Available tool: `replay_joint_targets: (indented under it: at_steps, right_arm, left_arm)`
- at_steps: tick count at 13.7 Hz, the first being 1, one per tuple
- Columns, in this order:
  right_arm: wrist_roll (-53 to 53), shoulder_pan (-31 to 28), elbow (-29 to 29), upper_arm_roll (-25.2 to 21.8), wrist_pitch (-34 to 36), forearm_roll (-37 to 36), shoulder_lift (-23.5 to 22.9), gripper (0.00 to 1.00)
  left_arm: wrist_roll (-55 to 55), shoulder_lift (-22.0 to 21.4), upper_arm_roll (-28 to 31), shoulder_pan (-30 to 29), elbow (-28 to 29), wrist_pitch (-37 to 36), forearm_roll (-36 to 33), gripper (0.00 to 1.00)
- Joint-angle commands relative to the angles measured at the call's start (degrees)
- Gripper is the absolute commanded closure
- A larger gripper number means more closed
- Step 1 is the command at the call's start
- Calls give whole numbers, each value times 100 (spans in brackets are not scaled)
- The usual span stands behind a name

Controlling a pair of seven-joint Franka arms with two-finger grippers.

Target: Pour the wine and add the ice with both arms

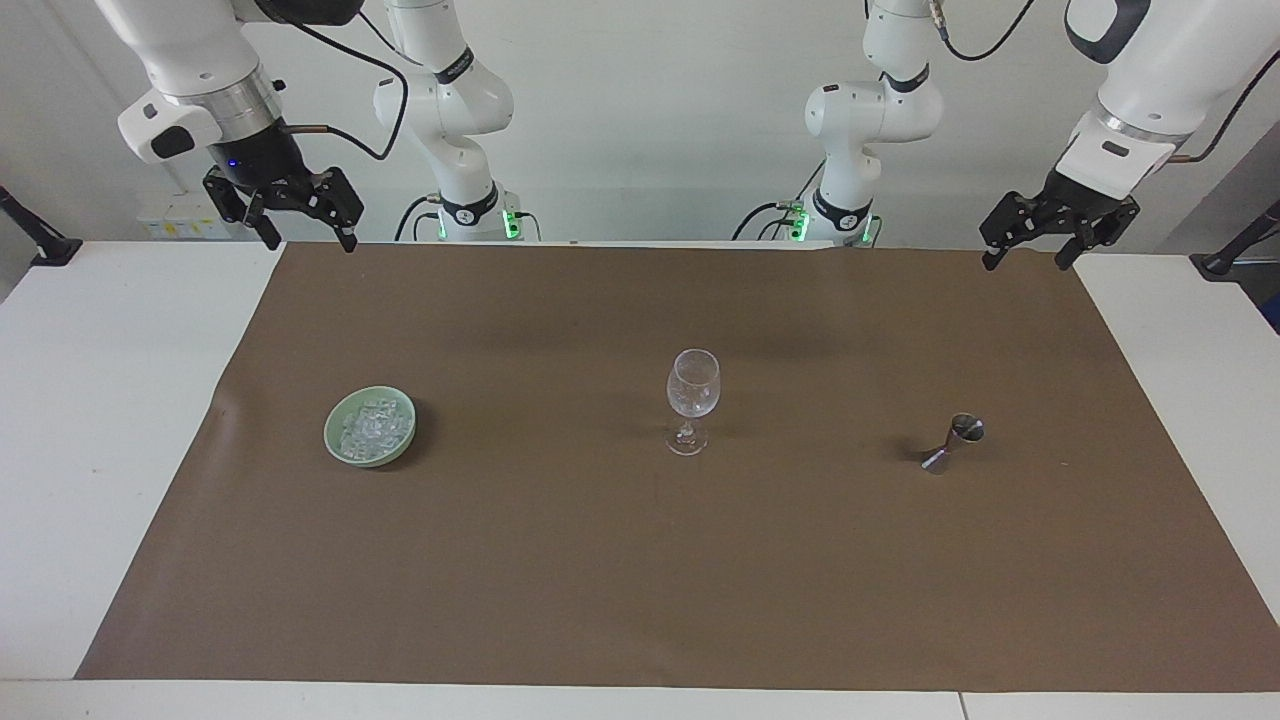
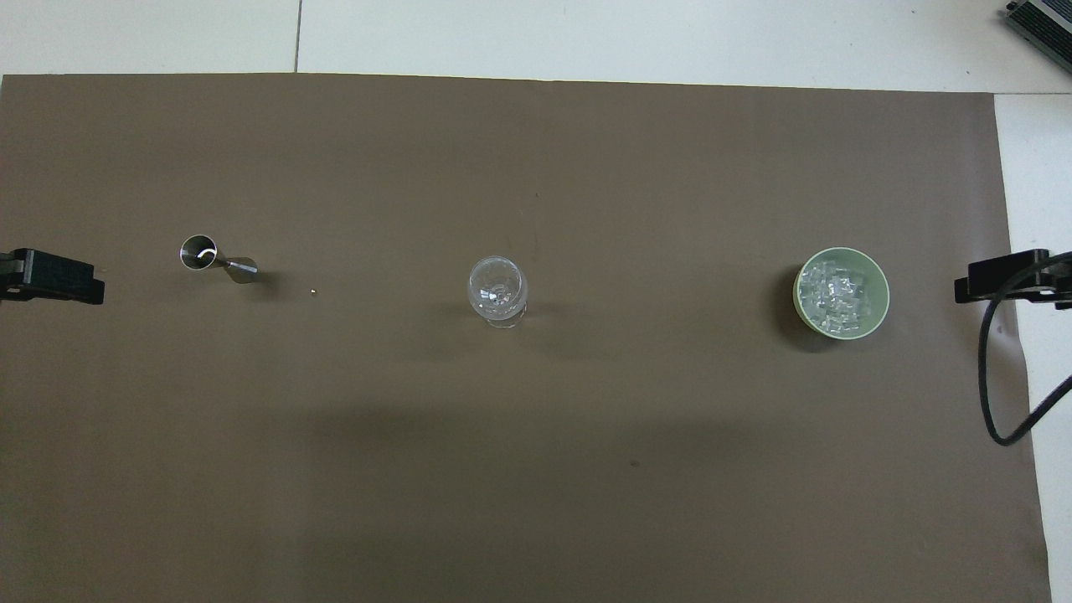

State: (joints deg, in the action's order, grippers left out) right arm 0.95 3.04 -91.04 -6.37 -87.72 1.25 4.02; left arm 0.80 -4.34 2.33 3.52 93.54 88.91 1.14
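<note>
A heap of ice (image 1: 372, 428) (image 2: 837, 293) fills a pale green bowl (image 1: 329, 436) (image 2: 884, 289) toward the right arm's end of the table. A clear stemmed wine glass (image 1: 692, 395) (image 2: 497, 290) stands upright mid-mat. A small steel jigger (image 1: 955, 440) (image 2: 213, 260) stands toward the left arm's end. No wine shows; what the jigger holds cannot be told. My right gripper (image 1: 310, 245) (image 2: 1005, 280) hangs open and empty over the mat's edge beyond the bowl. My left gripper (image 1: 1028, 262) (image 2: 52, 276) hangs open and empty over the mat's end beyond the jigger.
A brown mat (image 1: 640, 580) (image 2: 536, 469) covers most of the white table (image 1: 90, 400). A tiny speck (image 2: 312, 291) lies on the mat beside the jigger. A black cable (image 2: 992, 394) loops down from the right wrist.
</note>
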Motion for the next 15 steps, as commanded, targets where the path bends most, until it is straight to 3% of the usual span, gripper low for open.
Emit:
replay_joint_targets:
  at_steps: [1, 6, 9, 12, 15]
  right_arm:
    - [-122, -58, 16, 30, 54, -45, 28, 0]
    - [-104, -6, -1, 65, 45, -265, 46, 0]
    - [-104, -14, -27, 65, 36, -256, 55, 0]
    - [-104, -14, -54, 74, 45, -248, 72, 0]
    - [-104, -14, -71, 74, 45, -248, 81, 0]
  left_arm:
    - [-106, -181, -5, 105, 208, 39, -105, 0]
    - [-317, -24, -40, 79, 42, 311, 115, 0]
    - [-326, 747, 12, -1, -677, 171, 229, 0]
    - [-361, 1801, 48, -131, -1669, -13, 247, 0]
    - [-789, 2357, 39, -510, -1857, 161, 720, 0]
